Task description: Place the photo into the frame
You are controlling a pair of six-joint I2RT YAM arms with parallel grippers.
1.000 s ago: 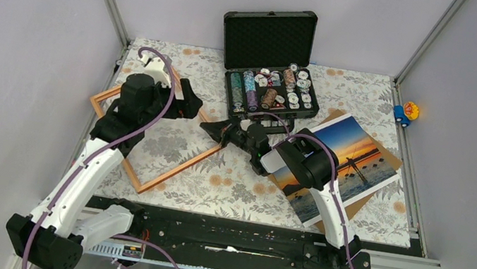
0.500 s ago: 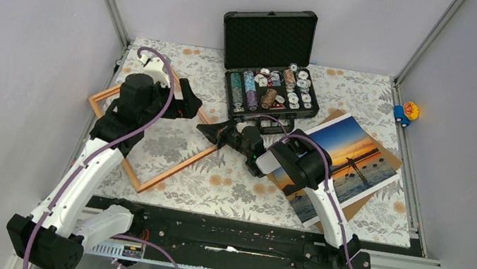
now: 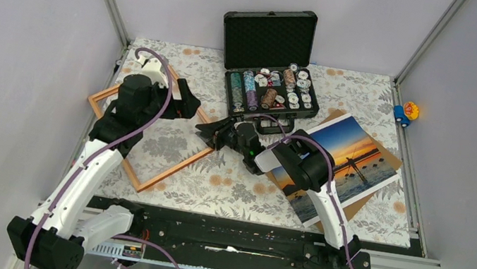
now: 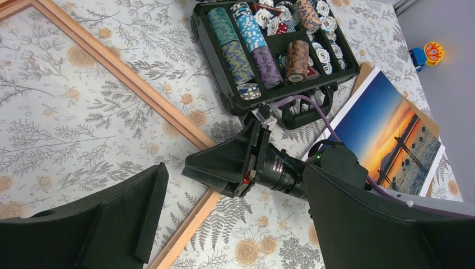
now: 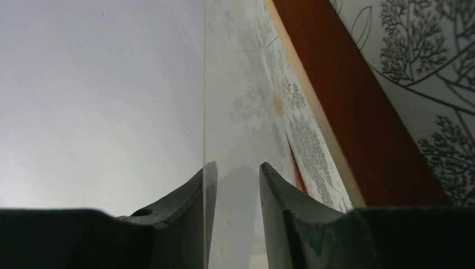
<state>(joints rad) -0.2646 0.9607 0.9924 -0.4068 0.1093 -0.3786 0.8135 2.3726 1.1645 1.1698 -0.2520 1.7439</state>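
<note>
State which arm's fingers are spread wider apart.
The left arm's fingers: they gape wide above the frame, while the right arm's fingers stand only narrowly apart.

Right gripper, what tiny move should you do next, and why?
Probably close the right gripper on the clear sheet between its fingers, at the frame. Its jaws stand apart at the frame's corner and the frame lies flat, but its clear sheet is still to be handled there. The photo lies off to the right, not yet in the frame.
</note>
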